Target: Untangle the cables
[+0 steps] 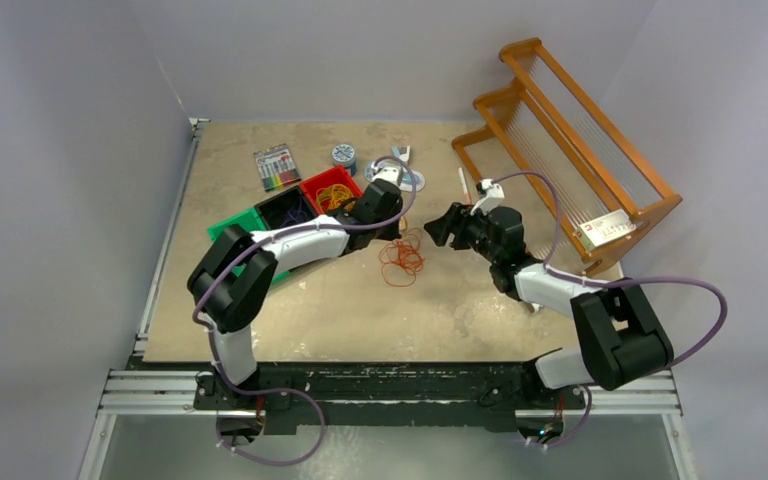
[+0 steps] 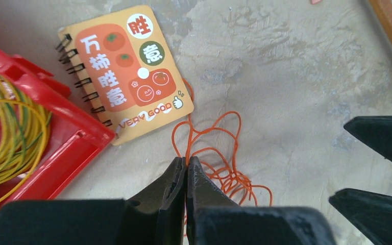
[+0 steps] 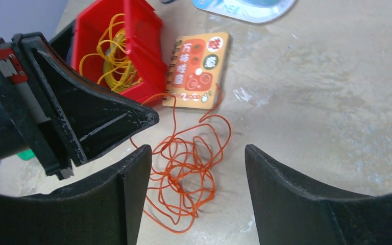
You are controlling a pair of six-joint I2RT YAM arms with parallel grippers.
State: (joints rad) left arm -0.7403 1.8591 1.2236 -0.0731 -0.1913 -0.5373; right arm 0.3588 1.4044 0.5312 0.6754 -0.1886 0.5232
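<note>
We see our left gripper (image 2: 186, 164) clenched on the orange cables (image 2: 234, 182) at lower centre. Our right gripper (image 3: 198, 155) hangs released over them.

Smooth orange cables (image 3: 184, 178), glossy red plastic bin (image 3: 145, 43), matt mottled tabletop (image 2: 286, 76)

The worktop (image 1: 360, 320) has orange cables (image 1: 401, 260) in its middle, with a small notebook (image 2: 127, 71) just beside them. A red bin (image 2: 66, 158) sits at 10 o'clock, and a wooden rack (image 1: 600, 115) at 2 o'clock.
</note>
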